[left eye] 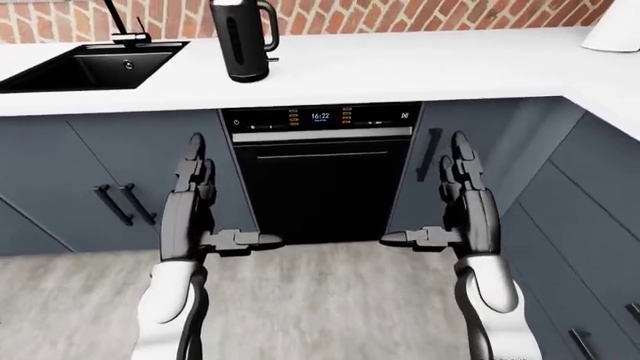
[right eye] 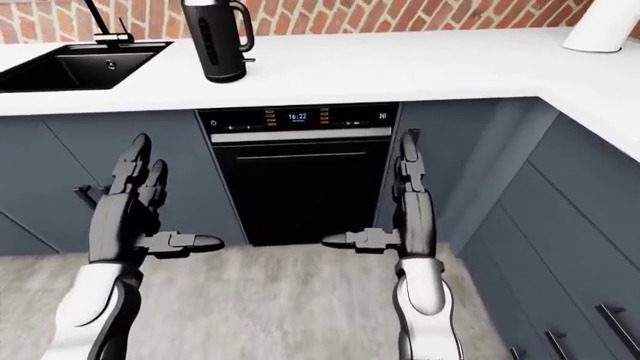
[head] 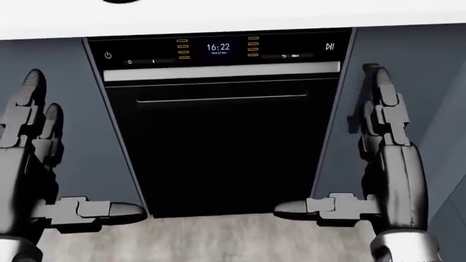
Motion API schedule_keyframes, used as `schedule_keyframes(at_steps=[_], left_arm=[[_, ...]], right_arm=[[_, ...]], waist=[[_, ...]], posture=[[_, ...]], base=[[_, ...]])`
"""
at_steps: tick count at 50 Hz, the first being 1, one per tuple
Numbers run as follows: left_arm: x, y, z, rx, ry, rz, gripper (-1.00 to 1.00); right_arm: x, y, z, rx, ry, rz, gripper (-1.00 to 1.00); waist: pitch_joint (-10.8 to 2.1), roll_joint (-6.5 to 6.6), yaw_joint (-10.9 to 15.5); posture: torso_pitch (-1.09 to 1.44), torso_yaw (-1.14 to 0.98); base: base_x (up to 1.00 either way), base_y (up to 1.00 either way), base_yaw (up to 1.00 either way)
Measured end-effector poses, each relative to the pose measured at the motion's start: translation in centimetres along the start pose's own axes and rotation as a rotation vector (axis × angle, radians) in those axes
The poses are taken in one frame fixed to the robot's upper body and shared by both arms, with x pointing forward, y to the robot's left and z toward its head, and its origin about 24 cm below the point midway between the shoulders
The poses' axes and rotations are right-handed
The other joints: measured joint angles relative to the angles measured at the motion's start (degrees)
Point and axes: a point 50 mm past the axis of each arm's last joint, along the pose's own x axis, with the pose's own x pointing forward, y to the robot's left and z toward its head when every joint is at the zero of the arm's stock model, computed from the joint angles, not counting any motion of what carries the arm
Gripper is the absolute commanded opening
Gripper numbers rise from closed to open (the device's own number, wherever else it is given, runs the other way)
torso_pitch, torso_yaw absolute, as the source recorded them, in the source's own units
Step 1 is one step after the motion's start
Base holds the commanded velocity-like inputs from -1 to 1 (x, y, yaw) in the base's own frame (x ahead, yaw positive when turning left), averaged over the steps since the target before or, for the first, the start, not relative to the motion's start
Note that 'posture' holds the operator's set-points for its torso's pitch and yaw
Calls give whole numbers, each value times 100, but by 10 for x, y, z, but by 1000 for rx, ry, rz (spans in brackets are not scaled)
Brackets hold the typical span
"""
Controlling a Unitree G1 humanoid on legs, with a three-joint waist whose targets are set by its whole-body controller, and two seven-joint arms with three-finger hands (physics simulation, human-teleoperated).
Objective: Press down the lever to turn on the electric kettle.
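White counter (left eye: pixel 420 67) under a brick wall, grey cabinets and a black oven (left eye: pixel 320 176) below.
At the left-eye view's top the black kettle (left eye: pixel 243 39) stands upright on the counter, just right of the black sink (left eye: pixel 90 66). Left hand (left eye: pixel 190 202) and right hand (left eye: pixel 468 202) hang low beside the oven, fingers spread, thumbs pointing inward, well apart from the kettle.

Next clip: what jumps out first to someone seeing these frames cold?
Two dark robot hands fill the lower picture, the left robot hand and right robot hand, both open with fingers pointing up and thumbs turned inward, touching nothing. Between them stands a black built-in oven with a lit clock display. The black electric kettle sits untouched on the white counter at top, right of the black sink.
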Motion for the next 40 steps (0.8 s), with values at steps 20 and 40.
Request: schedule_keyframes(at_steps=[20, 40], left_arm=[[-1, 6, 1, 17, 0, 31, 100], [-1, 10, -6, 17, 29, 49, 100]], right_arm=[[1, 8, 2, 19, -20, 40, 100], [0, 12, -6, 18, 17, 59, 100]], waist=[[77, -361, 38], [97, 120, 70]], posture=[[0, 0], [0, 0]], base=[[0, 20, 0], [0, 20, 0]])
